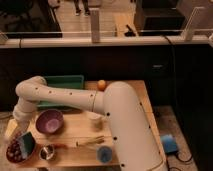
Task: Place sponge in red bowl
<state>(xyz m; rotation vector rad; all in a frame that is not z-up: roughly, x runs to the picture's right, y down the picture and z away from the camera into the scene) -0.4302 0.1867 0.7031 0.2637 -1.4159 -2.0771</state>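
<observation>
Although the arm (65, 97) covered much of the table (75, 134), the key relation was readable: the sponge (28, 143) lay directly below the gripper (23, 133), at the right side of the red bowl (14, 151). That bowl sat at the front left corner of the table, with its left edge close to the border of the view. The sponge showed as a small teal block against the bowl's right rim. Its long axis seemed to run steeply, from upper left to lower right, more on end than flat, though that was a judgement. It overlapped the bowl's outline, so it looked to be at or just inside the rim, not out on the table. Whether it rested on the bowl's floor, leaned on the wall or hung above it could not be told.

The gripper itself was hard to make out. It sat at the end of the white forearm that dropped from the elbow at the far left, and it merged with the dark patch above the sponge. Whether it held the sponge or had let go could not be told.

Dark lumps seemed to lie in the bowl, but what they were was unclear. The purple bowl (49, 121) stood just to the upper right, apart from the red one, and a metal cup (47, 152) stood just to the right of the sponge. Any release would want the sponge kept left of both.
</observation>
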